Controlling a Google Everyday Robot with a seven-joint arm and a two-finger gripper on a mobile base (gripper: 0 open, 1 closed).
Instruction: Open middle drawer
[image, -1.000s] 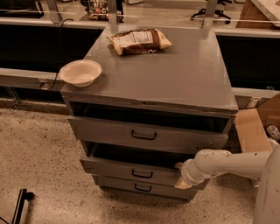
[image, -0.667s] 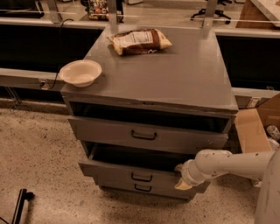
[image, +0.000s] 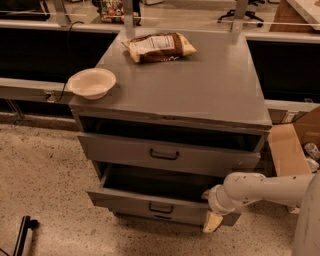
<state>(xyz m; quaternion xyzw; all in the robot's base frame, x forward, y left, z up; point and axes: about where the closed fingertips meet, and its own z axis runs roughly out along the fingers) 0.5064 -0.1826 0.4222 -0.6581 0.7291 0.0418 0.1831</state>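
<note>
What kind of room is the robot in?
Probably a lab or workshop: a grey metal drawer cabinet, long work counters and an office chair behind. The robot's tool is at the right front corner of the middle drawer.

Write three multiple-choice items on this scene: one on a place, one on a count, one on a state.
1. The gripper is: A at the middle drawer's right front corner; B inside the top drawer; C on the floor.
2. Things on the cabinet top: A one; B two; C four.
3. The middle drawer is: A shut flush; B pulled out; C removed.
Answers: 1 A, it sits at that corner. 2 B, a bowl and a bag. 3 B, its inside shows.
</note>
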